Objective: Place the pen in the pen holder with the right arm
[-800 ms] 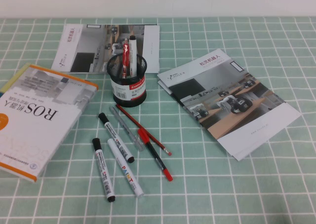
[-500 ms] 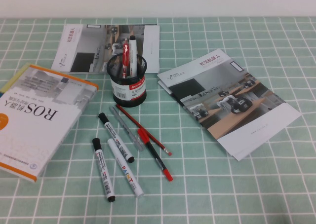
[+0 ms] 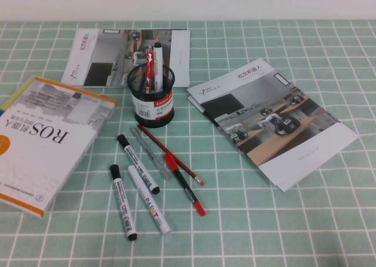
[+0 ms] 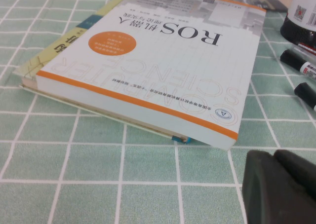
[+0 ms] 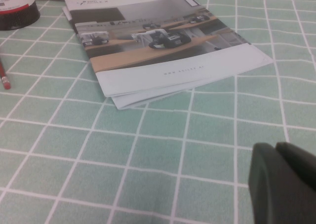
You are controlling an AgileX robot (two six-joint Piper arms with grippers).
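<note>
The pen (image 3: 184,183), with a black barrel, red cap and red end, lies on the green checked cloth in front of the pen holder (image 3: 152,96). The black mesh cup stands upright with a red pen and a white marker in it. It also shows at the edge of the left wrist view (image 4: 302,17) and the right wrist view (image 5: 15,9). Only the tip of my right arm shows in the high view, at the bottom edge. My left gripper (image 4: 273,156) is shut and empty, low over the cloth near the book's corner. My right gripper (image 5: 276,146) is shut and empty, over the cloth near the brochure.
A thick ROS book (image 3: 41,140) lies at the left, a brochure (image 3: 270,120) at the right and another brochure (image 3: 111,55) behind the holder. White markers with black caps (image 3: 137,162), a grey pen (image 3: 151,152) and a thin red pencil (image 3: 170,154) lie beside the pen.
</note>
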